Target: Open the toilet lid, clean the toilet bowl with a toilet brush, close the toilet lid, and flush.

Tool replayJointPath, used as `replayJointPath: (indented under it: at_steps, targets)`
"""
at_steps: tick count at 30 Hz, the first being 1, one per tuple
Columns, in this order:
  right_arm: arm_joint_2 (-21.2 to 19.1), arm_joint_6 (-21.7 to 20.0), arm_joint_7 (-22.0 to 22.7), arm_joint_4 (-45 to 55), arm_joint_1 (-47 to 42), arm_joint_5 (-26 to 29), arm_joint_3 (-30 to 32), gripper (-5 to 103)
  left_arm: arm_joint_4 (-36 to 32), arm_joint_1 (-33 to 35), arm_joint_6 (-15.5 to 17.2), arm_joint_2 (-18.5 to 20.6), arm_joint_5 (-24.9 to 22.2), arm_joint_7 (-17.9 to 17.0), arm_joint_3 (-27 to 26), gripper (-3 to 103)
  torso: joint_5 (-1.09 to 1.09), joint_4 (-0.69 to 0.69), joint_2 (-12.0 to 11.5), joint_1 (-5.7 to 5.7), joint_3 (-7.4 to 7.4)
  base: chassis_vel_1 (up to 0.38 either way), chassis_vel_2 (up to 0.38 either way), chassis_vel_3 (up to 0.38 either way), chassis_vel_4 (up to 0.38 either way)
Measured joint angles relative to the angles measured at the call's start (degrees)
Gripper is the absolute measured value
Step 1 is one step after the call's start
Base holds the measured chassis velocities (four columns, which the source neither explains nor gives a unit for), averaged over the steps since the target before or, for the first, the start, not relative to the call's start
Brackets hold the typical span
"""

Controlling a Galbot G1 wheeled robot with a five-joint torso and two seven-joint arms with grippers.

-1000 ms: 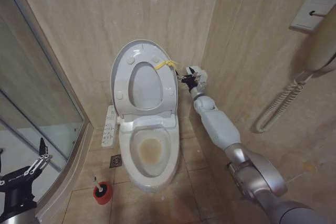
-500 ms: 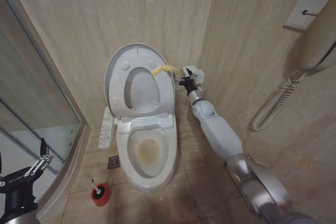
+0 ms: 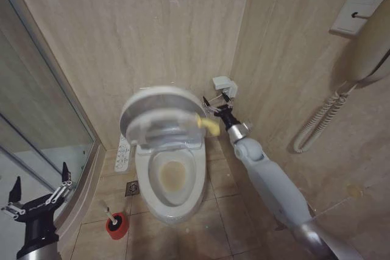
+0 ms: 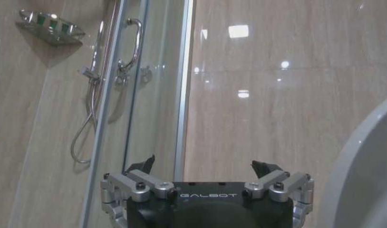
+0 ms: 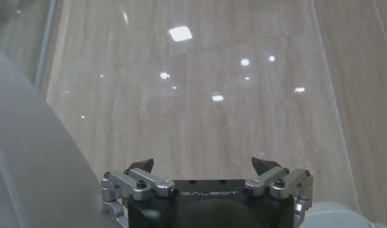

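The toilet lid [image 3: 159,106] leans forward, halfway down over the toilet bowl [image 3: 172,178], and it is blurred. Its yellow tag [image 3: 210,126] sticks out on the right side. My right gripper [image 3: 213,105] is open just right of the lid's edge, beside the tag, holding nothing. In the right wrist view that gripper [image 5: 203,166] is spread wide, with the lid's grey surface [image 5: 35,147] to one side. The toilet brush [image 3: 109,212] stands in its red holder [image 3: 117,226] on the floor, left of the bowl. My left gripper [image 3: 38,195] waits open, low at the left.
A white button panel [image 3: 124,150] lies on the bowl's left side. The glass shower door [image 4: 149,80] runs along the left. A small white box [image 3: 224,83] is on the wall behind my right gripper. A wall phone with a coiled cord [image 3: 320,123] hangs at the right.
The lid has swung down from upright against the wall to halfway over the bowl. My right gripper has moved level beside it. My left gripper has sunk a little.
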Motion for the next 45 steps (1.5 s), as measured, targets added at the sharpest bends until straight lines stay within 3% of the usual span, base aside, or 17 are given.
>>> replayJointPath:
  at_steps: [5, 11, 17, 23, 29, 45]
  targets:
    - [-1.9, 1.8, -0.5, 2.1, -2.6, 0.1, 1.4, 100, -0.3, 0.4, -0.4, -1.0, 1.2, 0.0, 1.3, 100, -0.01, 0.07, 0.0, 0.0, 0.0, 0.0, 0.0, 0.0, 0.0]
    - [-4.8, 2.2, -0.6, 4.5, -3.7, 1.9, 4.7, 100, -2.0, 1.2, -0.5, -1.3, 1.7, 0.0, 1.4, 100, -0.01, -0.02, 0.0, 0.0, 0.0, 0.0, 0.0, 0.0, 0.0]
    - [-6.0, 1.8, -0.5, 7.5, -3.8, 3.3, 5.3, 100, -2.8, 1.6, -0.4, -1.5, 1.9, 0.0, 1.5, 100, -0.01, -0.02, 0.0, 0.01, 0.01, 0.0, 0.0, 0.0, 0.0]
    - [-5.8, 1.0, 1.0, 17.0, -7.6, 4.1, 1.1, 100, -2.2, 1.1, -0.2, -1.5, 2.3, 0.0, 1.9, 100, -0.03, -0.03, 0.0, 0.01, 0.01, 0.0, 0.0, 0.0, 0.0]
    - [-4.1, 1.1, 1.7, 23.7, -12.4, 1.4, -3.6, 100, -0.5, 0.6, -0.3, -1.3, 2.2, -0.1, 1.8, 100, -0.03, -0.03, 0.0, 0.0, 0.0, 0.0, 0.0, 0.0, 0.0]
    - [-2.8, 6.2, 0.7, 23.5, -23.4, -6.8, -8.6, 100, 2.5, -2.0, -0.3, 0.0, 0.7, -0.4, 1.7, 100, -0.03, -0.03, 0.0, 0.01, 0.01, 0.0, 0.0, 0.0, 0.0]
